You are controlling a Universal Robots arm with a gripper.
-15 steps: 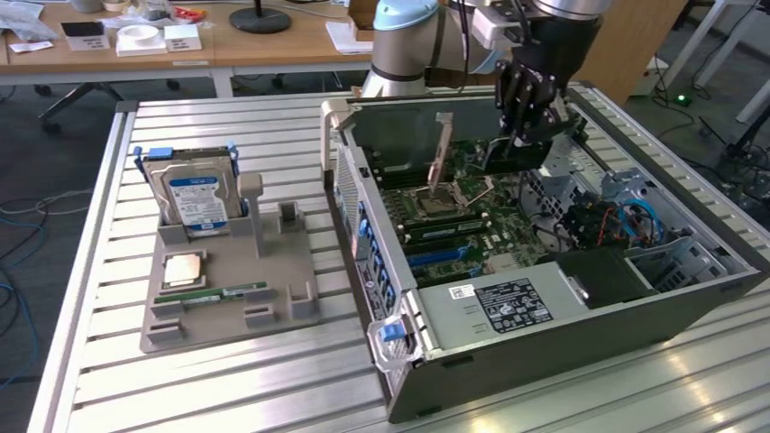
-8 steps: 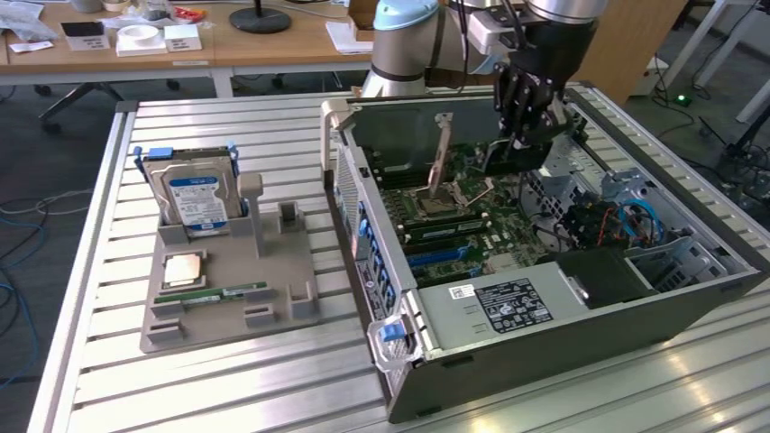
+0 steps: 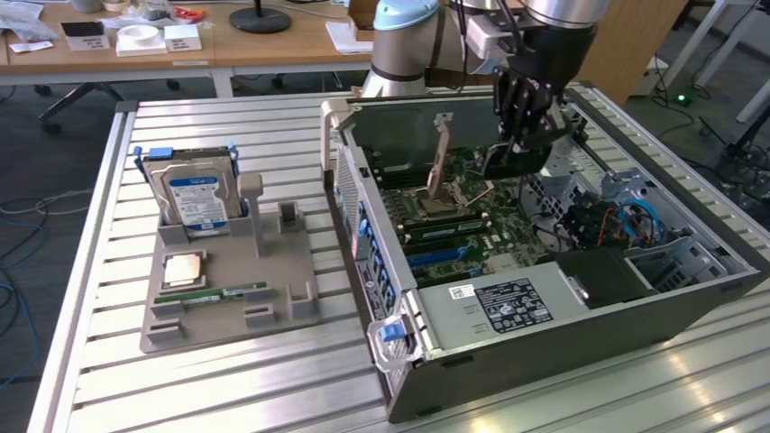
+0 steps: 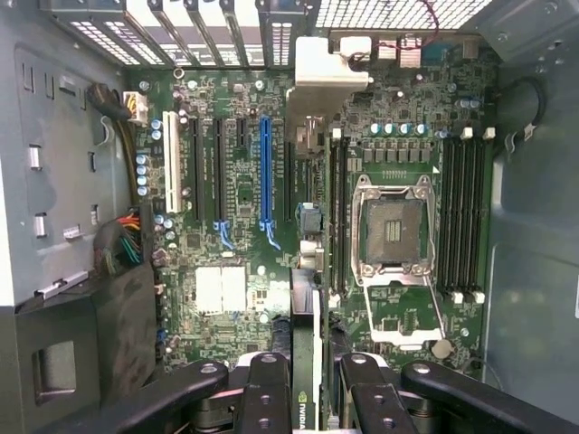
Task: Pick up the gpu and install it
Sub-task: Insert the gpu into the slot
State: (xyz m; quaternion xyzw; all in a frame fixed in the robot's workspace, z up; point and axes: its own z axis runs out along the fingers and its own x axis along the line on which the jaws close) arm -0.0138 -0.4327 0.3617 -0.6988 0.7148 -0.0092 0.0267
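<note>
Grips the gpu (image 3: 515, 164) edge-on in the gripper (image 3: 525, 142), pinched narrow on its two flat faces. Hangs it inside the open pc case (image 3: 601, 354), over the motherboard (image 4: 235, 226), between the blue slot (image 4: 265, 172) and the bare cpu socket (image 4: 391, 231) in the wrist view. Can't tell if touching the board.

On a slatted alu table (image 3: 241, 126): the case and, at the exterior view's left, a grey tray (image 3: 229, 311) w/ hard drive (image 3: 197, 198) upright, cpu chip (image 3: 183, 269), memory stick (image 3: 211, 293).

Behind - wooden desks (image 3: 277, 45), office chair base (image 3: 78, 95), cables on the floor (image 3: 22, 215).
</note>
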